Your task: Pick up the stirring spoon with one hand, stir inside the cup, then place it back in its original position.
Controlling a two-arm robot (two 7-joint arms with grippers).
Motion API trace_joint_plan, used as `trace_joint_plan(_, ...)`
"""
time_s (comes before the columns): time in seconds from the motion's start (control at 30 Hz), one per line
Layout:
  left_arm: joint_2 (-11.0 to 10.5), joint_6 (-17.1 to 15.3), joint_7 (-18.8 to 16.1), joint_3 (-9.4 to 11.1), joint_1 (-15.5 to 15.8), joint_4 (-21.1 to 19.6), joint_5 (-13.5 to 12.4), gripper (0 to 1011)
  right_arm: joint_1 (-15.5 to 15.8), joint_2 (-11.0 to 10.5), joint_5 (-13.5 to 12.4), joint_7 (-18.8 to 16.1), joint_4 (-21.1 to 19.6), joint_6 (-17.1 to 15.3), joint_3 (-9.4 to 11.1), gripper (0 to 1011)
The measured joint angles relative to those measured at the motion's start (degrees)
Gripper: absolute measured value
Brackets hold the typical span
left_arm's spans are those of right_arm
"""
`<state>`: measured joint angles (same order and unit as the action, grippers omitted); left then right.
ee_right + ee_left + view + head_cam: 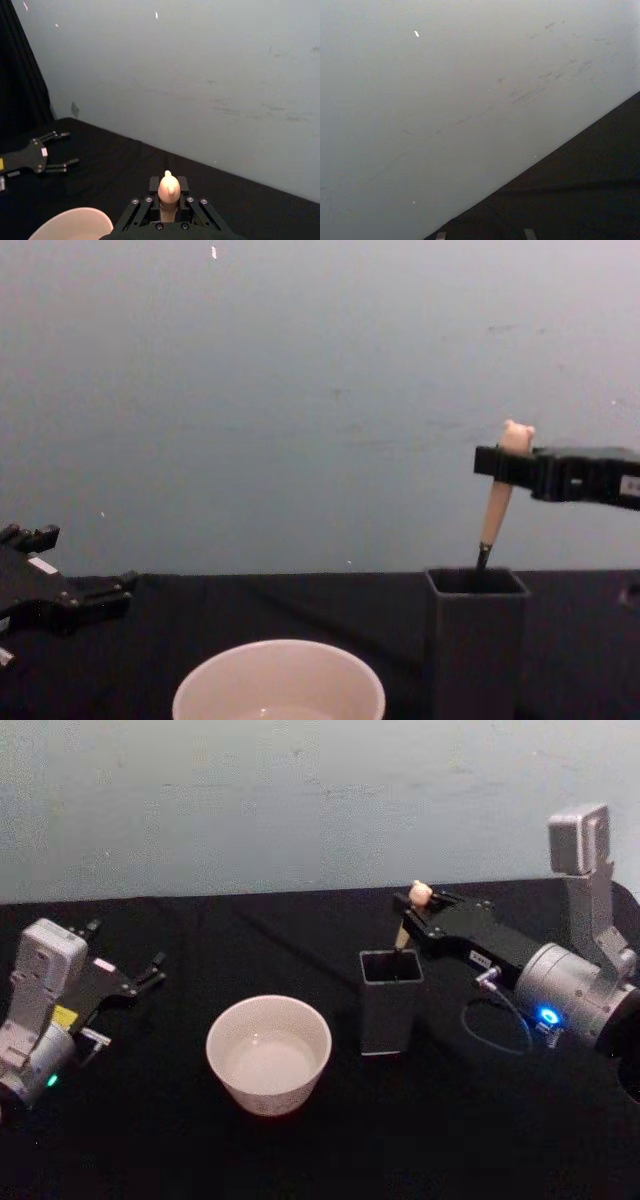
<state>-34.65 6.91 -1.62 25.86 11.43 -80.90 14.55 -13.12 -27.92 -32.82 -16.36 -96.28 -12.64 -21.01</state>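
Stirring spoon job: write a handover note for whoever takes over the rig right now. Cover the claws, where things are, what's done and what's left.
Right claw: shut on the stirring spoon just under its bear head, above the holder.
Left claw: open, idle at the left side of the table.
Spoon: tilted, dark tip inside the dark grey holder.
Cup: on the table, left of the holder, between the two arms.
Done: spoon gripped. Whether stirring has happened cannot be told.
Left: if unstirred, lift the spoon, stir in the cup, return it to the holder; if stirred, lower and release.
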Motion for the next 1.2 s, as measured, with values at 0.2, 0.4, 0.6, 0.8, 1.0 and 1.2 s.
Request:
trace_joint_plan(0.2,0.00,0.00,0.00,0.00,0.00,0.00,0.00,1001,-0.45,0.62,1.25,-0.42,1.51,-0.27,-0.71,210)
trace_joint_plan(0.4,0.00,0.00,0.00,0.00,0.00,0.00,0.00,1002,-0.48,0.82,2.33,-1.04,2.25,-0.93,-1.20,210)
trace_joint_plan(0.6,0.00,0.00,0.00,0.00,0.00,0.00,0.00,1001,-0.21,0.91,3.16,-1.61,2.58,-1.53,-1.56,210)
trace_joint_plan(0.8,0.00,0.00,0.00,0.00,0.00,0.00,0.00,1001,0.00,0.94,3.94,-2.07,2.74,-2.11,-1.90,210)
trace_joint_plan(1.0,0.00,0.00,0.00,0.00,0.00,0.00,0.00,1001,0.11,1.13,4.48,-2.21,3.03,-2.53,-1.94,210)
trace_joint_plan(1.2,0.00,0.00,0.00,0.00,0.00,0.00,0.00,1001,0.18,1.41,5.00,-2.22,3.28,-2.75,-1.91,210)
